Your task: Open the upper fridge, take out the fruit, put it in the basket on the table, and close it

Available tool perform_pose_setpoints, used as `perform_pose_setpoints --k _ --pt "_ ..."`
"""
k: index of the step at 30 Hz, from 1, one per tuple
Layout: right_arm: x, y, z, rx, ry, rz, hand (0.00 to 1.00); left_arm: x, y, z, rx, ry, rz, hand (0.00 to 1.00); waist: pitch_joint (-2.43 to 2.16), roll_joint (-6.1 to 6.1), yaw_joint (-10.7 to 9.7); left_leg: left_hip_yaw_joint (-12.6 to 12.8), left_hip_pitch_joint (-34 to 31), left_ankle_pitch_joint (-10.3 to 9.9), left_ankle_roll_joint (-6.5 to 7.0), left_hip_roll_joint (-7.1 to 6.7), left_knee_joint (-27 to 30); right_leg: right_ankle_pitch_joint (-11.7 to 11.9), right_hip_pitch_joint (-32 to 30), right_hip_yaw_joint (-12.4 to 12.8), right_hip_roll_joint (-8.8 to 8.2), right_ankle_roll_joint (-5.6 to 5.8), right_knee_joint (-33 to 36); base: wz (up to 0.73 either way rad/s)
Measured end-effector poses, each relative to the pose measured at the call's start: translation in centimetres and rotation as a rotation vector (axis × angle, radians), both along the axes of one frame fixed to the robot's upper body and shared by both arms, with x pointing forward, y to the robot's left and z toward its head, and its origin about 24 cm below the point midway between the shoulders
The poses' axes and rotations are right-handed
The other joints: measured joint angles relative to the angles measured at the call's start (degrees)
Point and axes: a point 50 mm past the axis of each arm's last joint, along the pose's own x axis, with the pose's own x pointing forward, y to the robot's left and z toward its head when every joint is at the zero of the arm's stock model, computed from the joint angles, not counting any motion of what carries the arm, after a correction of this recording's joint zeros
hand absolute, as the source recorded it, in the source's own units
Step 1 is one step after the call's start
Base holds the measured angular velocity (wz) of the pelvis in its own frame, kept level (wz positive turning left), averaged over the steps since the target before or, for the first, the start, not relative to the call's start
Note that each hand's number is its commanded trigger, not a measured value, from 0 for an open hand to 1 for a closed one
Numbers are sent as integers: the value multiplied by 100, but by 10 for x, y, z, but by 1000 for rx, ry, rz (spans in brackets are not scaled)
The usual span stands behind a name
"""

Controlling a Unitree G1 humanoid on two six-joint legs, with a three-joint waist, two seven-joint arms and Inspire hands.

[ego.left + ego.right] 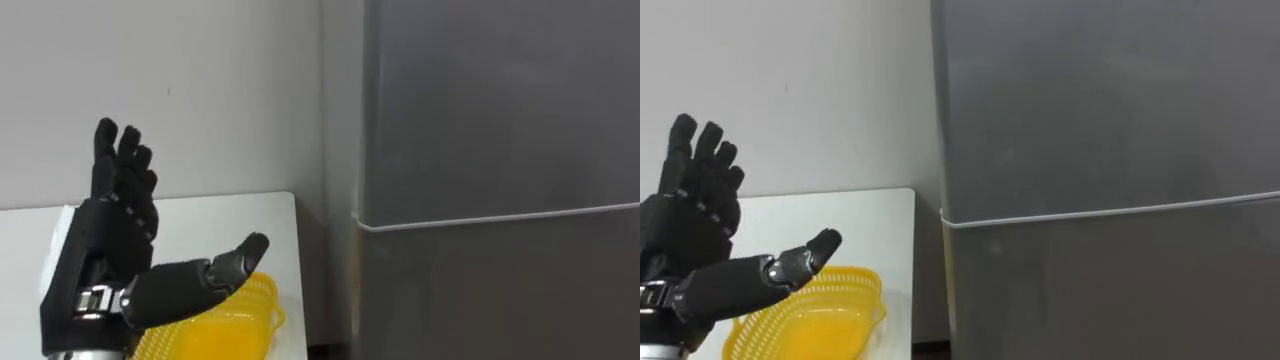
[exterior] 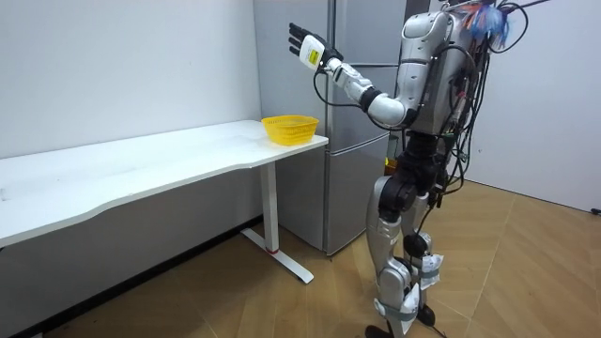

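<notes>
The fridge (image 1: 500,120) stands shut. It is one grey cabinet with three doors, one above another, and thin pale seams run between them. The robot stands upright just in front of the fridge. Its left arm is lifted and stretched forward, so the left robot hand (image 1: 112,245) hangs in the air to the left of the fridge, at the height of the upper door. The fingers are apart and point upward, and the thumb reaches out sideways toward the fridge. The hand holds nothing and touches nothing. To the left of the fridge stands one white bench (image 1: 220,215). One yellow basket (image 1: 240,320) rests on the bench end nearest the fridge, below the raised hand.
</notes>
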Motion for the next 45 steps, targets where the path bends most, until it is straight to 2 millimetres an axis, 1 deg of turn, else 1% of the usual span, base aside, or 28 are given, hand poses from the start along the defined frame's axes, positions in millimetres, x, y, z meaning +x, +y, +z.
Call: perform_pose_setpoints --k 3,7,11,13,16,18,23,29,41,43,45 --pt "2 0 0 1 1 2 0 0 -8 1 -6 4 -74 0 6 -8 -69 8 12 0 0 0 4 0 -2 -10 -1 0 -8 3" --pt "1 0 0 1 4 4 0 4 -18 4 -10 14 -167 0 15 -7 -99 31 -12 0 0 3 12 -1 -28 -1 2 2 -7 0" --pt "-1 0 0 1 14 3 0 7 -23 7 11 8 -211 0 -11 37 -112 77 -6 0 0 6 14 -1 -36 7 3 2 0 -3" --pt "-4 1 -1 1 29 8 0 9 -27 11 26 0 -241 0 -3 52 -112 91 -10 0 0 9 13 0 -47 39 4 2 9 0" --pt "-6 1 -1 9 44 15 0 11 -29 14 42 -11 -270 0 -10 93 -117 123 -2 0 0 12 13 1 -48 66 8 0 8 -5" --pt "-7 1 -1 19 51 18 0 11 -30 14 47 -13 -281 0 -13 112 -131 162 13 0 0 15 12 1 -46 89 11 0 10 -8" --pt "-7 2 -1 29 58 34 0 11 -30 13 51 0 -285 0 0 122 -191 235 73 0 -1 21 -2 1 -22 153 18 0 9 -7" --pt "-7 2 -1 30 59 33 0 11 -31 12 52 4 -290 0 38 109 -216 241 80 0 -1 20 -4 1 -24 158 18 1 7 -1" --pt "-6 2 -1 30 69 33 0 11 -36 11 55 13 -313 0 37 103 -230 305 53 0 -1 28 -9 4 -95 210 29 -4 23 -2" --pt "-7 2 -1 34 74 33 0 13 -37 15 61 6 -318 0 36 101 -230 310 48 0 -1 29 -9 6 -107 231 31 -5 28 -6" --pt "-7 2 -1 37 82 34 0 16 -40 22 74 -19 -329 0 32 96 -223 331 22 0 -1 29 -8 8 -150 249 33 -4 40 -6"
